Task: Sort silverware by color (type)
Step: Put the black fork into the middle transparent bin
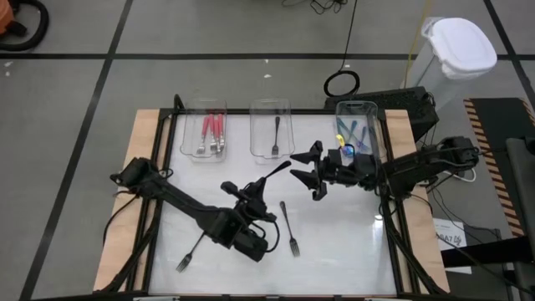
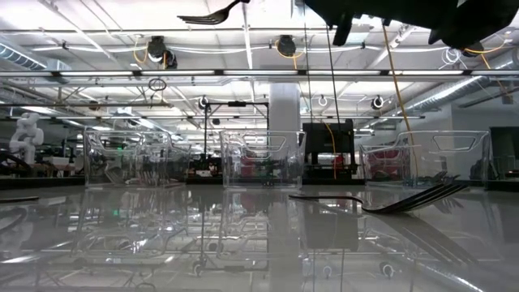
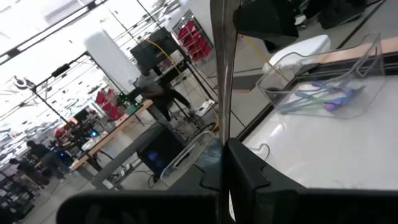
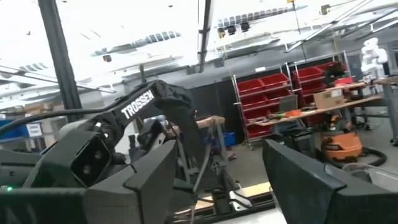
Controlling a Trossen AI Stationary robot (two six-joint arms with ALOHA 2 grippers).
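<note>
Open white table (image 1: 334,242) at centre and lower right of the high view. Three clear trays (image 1: 272,127) along the top edge: red forks (image 1: 212,128) left, one black fork (image 1: 276,134) middle, blue forks (image 1: 349,131) right. Left gripper (image 1: 256,189) clamped on a black fork (image 1: 278,170), held aloft mid-frame. Right gripper (image 1: 308,170) spread apart beside it. Two forks (image 1: 289,227) loose on the table below.

red-handled forks (image 1: 212,128), black forks (image 1: 289,227), teal-handled forks (image 1: 351,131), white table (image 1: 334,238)
</note>
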